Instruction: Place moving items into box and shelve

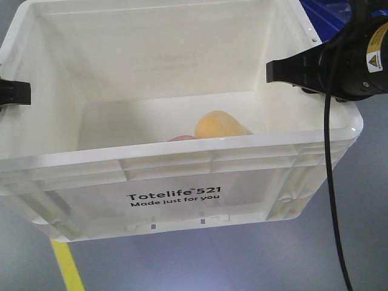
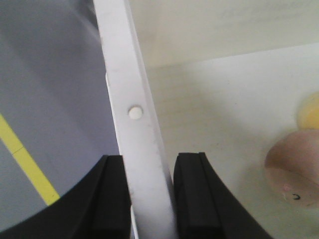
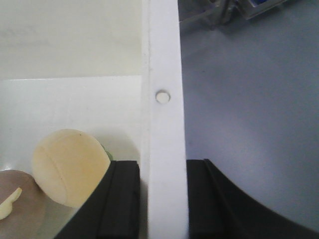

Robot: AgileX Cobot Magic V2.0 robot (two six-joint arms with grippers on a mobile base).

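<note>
The box (image 1: 176, 170), a large white crate printed "Totelife 521", fills the front view. Inside lie the moving items: a yellow-orange fruit (image 1: 219, 126) and a pinkish one (image 1: 180, 138), the latter mostly hidden behind the front wall. My left gripper (image 1: 12, 92) is shut on the box's left rim (image 2: 134, 109), one finger outside and one inside. My right gripper (image 1: 285, 71) is shut on the right rim (image 3: 163, 74) in the same way. The left wrist view shows the pinkish fruit (image 2: 294, 172) on the crate floor. The yellow fruit (image 3: 67, 167) lies beside my right inner finger.
Grey floor lies under and around the crate, with a yellow tape line (image 1: 66, 267) at the lower left. Blue bins (image 1: 327, 15) stand behind the right arm. A black cable (image 1: 333, 182) hangs down at the right.
</note>
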